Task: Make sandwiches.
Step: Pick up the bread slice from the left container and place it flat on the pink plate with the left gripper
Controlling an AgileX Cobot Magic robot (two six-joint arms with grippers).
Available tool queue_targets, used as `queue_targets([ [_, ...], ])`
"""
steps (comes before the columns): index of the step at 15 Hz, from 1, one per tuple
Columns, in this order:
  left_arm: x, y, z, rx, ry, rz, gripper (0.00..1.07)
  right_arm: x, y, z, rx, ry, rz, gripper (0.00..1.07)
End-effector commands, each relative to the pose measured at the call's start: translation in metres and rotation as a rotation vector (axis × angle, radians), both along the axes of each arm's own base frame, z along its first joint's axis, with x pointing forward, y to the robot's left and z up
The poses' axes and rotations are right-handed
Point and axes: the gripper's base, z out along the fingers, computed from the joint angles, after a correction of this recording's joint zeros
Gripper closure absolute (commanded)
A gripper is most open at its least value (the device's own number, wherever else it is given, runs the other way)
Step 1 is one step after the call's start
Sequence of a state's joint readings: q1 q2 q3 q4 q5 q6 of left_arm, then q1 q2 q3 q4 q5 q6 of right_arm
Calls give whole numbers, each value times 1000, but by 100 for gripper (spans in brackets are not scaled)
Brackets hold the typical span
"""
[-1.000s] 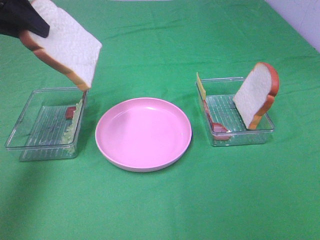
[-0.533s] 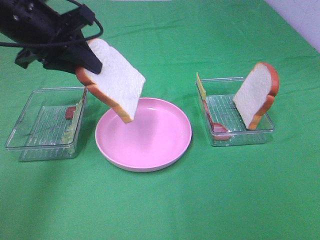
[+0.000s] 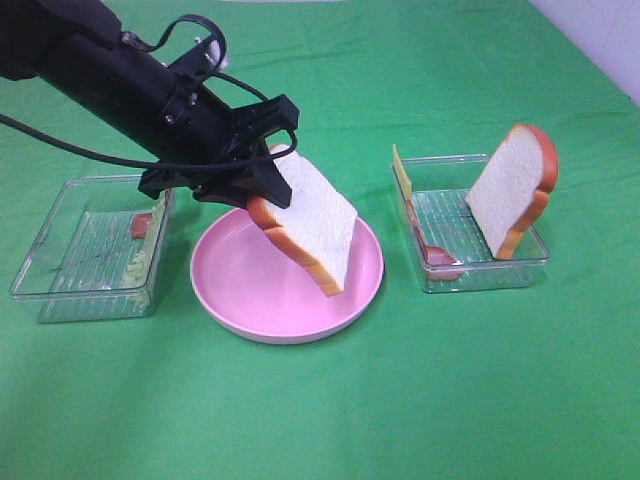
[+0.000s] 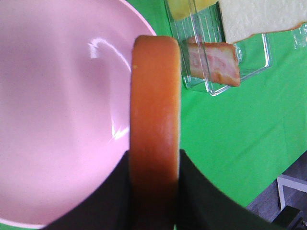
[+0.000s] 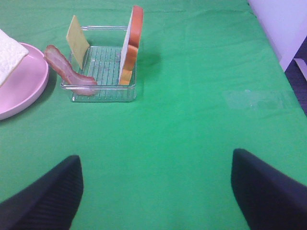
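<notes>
Left end effector point(image 3: 268, 188) is clamped on the crust edge of a bread slice point(image 3: 312, 228). The slice hangs tilted, its low corner over the plate point(image 3: 225, 290) mid-tabletop, probably so it can tip down flat as the base.

Right end effector point(image 5: 156, 189) is spread wide and empty, well apart from the right tray point(image 3: 500, 275). In the tray a second slice point(image 3: 512, 195), bacon point(image 3: 432, 255) and cheese point(image 3: 400, 172) stand propped, which should make them easy to pinch.

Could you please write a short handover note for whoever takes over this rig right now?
Left gripper: shut on bread slice, held tilted over the pink plate, not yet laid down.
Right gripper: open, empty, over green cloth.
Right tray: second bread slice, cheese, bacon.
Left tray: lettuce, bacon piece.
Done: nothing stacked.
To do: lay bread, add fillings, top slice.
</notes>
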State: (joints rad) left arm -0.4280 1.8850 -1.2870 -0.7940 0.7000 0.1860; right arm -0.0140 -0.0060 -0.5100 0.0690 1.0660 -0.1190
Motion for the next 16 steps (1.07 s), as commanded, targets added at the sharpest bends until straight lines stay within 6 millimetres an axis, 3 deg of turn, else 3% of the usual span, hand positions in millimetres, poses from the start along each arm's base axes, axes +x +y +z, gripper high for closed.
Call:
queue_targets([
  [1,0,-7,-14,-4,41,33,107,-1,0,-1,-9,-16,5,28],
  [5,3,-9,-40,12,127,50,100,-1,0,-1,-9,-16,5,28],
  [9,5,-9,-41,20,107,59,91,-1,0,-1,-7,-16,6,28],
  [11,5,-8,-41,26,101,51,75,-1,0,-1,-7,-16,6,28],
  [12,5,-8,-42,37,95,43,56,-1,0,-1,-7,-16,6,28],
  [13,5,-7,-42,58,84,28,45,-1,0,-1,-7,-16,6,28],
  [16,5,-2,-44,127,49,-23,31,-1,0,-1,-7,-16,6,28],
])
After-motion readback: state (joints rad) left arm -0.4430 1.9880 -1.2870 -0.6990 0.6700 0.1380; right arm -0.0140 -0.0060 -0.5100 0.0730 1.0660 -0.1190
